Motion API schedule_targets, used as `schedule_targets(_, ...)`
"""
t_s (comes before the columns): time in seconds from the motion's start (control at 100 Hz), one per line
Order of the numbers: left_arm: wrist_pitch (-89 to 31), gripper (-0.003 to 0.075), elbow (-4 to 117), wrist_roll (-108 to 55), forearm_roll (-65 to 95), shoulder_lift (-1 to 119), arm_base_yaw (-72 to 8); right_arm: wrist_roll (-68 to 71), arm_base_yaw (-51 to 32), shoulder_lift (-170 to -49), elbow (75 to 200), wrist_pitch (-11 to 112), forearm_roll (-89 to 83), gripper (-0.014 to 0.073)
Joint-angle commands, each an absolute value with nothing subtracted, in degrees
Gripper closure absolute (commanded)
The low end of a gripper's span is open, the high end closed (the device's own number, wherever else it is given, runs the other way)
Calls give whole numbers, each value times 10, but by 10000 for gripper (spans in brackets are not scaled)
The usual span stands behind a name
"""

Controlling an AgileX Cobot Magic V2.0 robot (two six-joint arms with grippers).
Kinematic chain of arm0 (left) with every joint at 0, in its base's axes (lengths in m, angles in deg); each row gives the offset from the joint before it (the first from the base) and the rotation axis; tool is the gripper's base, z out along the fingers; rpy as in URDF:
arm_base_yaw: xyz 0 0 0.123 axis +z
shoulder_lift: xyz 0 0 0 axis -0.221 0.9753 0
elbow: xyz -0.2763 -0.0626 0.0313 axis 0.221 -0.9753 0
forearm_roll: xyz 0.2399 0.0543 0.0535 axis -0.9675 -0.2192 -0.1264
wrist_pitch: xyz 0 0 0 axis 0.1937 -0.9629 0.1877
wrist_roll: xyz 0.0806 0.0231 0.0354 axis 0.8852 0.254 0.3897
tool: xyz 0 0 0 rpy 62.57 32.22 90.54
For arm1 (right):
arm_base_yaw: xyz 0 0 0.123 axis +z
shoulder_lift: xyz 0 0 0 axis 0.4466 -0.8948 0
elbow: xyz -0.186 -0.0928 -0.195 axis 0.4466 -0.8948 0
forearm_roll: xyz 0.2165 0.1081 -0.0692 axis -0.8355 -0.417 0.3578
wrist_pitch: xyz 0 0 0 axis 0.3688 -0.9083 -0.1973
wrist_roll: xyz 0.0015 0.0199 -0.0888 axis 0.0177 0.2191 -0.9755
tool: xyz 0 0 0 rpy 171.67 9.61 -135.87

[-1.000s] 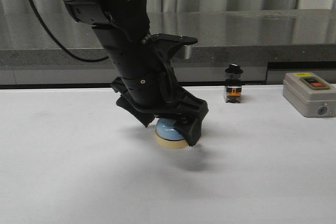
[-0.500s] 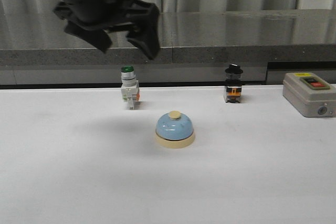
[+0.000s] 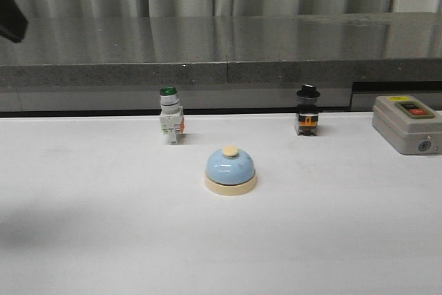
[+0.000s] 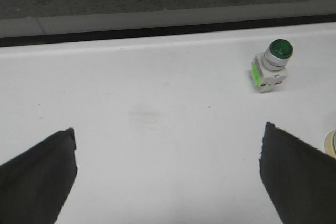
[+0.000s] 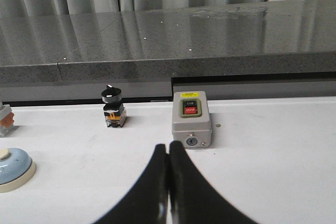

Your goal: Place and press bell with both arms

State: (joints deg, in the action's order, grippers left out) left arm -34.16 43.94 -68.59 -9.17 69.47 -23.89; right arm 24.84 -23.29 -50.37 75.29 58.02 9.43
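The small glossy light-blue dome bell (image 3: 231,170) with its cream base and cream button sits upright mid-desk, at about five o'clock from the green-capped white push-button switch (image 3: 169,124). It looks placed, so pressing seems next: the right gripper (image 5: 168,182) should come straight down over the button and tap it lightly, without nudging the base. Its jaws are pressed together, holding nothing, aimed toward the grey box with red and black buttons (image 5: 191,123). The left gripper (image 4: 168,177) hangs over the white desk (image 4: 157,129), jaws wide apart and empty.
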Motion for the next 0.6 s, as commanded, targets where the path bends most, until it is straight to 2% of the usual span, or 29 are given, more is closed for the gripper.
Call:
schedule_targets(0.0, -293, 48, 412, -693, -81, 625, -231, 248, -236, -494, 762, 629, 100, 654)
schedule_targets(0.26, -289, 52, 312, -693, -73, 461, -232, 248, -236, -494, 762, 629, 100, 654)
schedule_targets(0.33, -289, 84, 296, -693, -73, 419, -232, 248, -236, -494, 762, 629, 100, 654)
schedule_targets(0.42, -290, 179, 284, -693, -73, 373, -232, 248, -236, -494, 762, 629, 100, 654)
schedule_targets(0.47, -291, 258, 282, -693, -73, 352, -232, 248, -236, -494, 762, 629, 100, 654)
schedule_targets(0.59, -291, 499, 282, -693, -73, 319, -232, 248, -236, -494, 762, 629, 100, 654)
